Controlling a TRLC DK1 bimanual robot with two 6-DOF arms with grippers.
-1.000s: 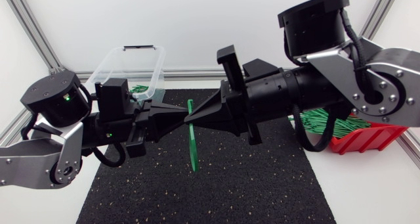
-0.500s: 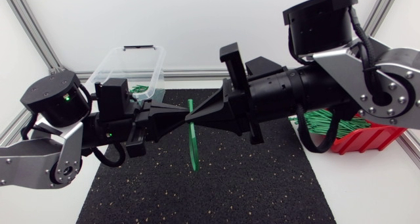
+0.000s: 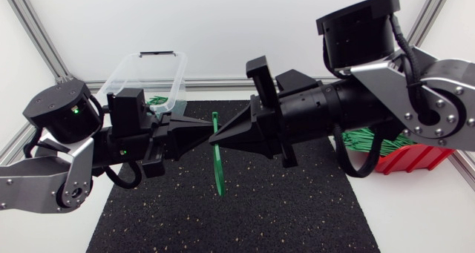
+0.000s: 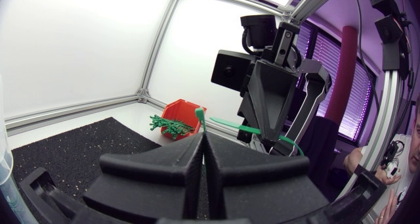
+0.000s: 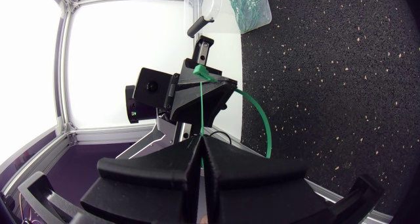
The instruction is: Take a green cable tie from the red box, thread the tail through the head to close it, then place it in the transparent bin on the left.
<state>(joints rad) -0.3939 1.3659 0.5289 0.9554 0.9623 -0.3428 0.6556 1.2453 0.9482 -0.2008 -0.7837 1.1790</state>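
A green cable tie hangs over the middle of the black mat, held between my two grippers, which meet tip to tip. My left gripper is shut on it near the head, which pokes up above its fingertips. My right gripper is shut on the strap. In the right wrist view the tie runs straight from my right gripper to the left one, and a loop of it arcs off to the side. The red box with several green ties sits at the right. The transparent bin stands at the back left.
The black speckled mat covers the table's middle. The bin holds a few green ties. Aluminium frame bars run along the table's back edge and corners. My right arm's bulky wrist hangs above the red box.
My right arm has shifted slightly, bringing its gripper a little left and down against the left one. The tie and my left arm have stayed put.
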